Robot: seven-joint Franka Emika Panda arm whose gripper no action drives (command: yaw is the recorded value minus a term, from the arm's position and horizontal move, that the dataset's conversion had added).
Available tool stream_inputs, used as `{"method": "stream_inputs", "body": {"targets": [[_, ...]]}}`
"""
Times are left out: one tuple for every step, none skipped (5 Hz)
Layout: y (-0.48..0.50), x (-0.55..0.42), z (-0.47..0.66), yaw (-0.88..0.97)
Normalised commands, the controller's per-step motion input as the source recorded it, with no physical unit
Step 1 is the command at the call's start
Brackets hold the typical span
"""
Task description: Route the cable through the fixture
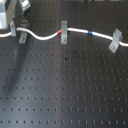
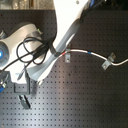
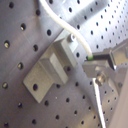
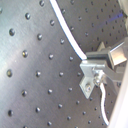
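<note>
The white cable (image 1: 45, 36) runs across the back of the board in the first exterior view. Its red band (image 1: 61, 33) sits at the middle fixture (image 1: 64, 31) and its blue band (image 1: 90, 32) lies between that and the right fixture (image 1: 116, 41). The cable passes the left fixture (image 1: 22, 37). My gripper (image 1: 13, 29) hangs just to the first exterior view's left of it, shut on the cable. Both wrist views show the cable (image 4: 70, 40) running into the closed fingers (image 4: 92, 67). The first wrist view shows the grey fixture (image 3: 52, 67) close beside my gripper (image 3: 97, 67).
The black perforated board (image 1: 65, 90) fills the front of the first exterior view. In the second exterior view my arm (image 2: 62, 35) and its black hoses (image 2: 30, 52) cover the left fixture. The cable (image 2: 80, 52), middle fixture (image 2: 66, 58) and right fixture (image 2: 106, 63) show there.
</note>
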Motion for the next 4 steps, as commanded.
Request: {"method": "stream_inputs", "body": {"targets": [[-0.106, 0.439, -0.57, -0.25], [-0.174, 0.441, -0.52, -0.28], [-0.430, 0.282, 0.00, -0.11], [-0.166, -0.153, 0.26, 0.09]]}}
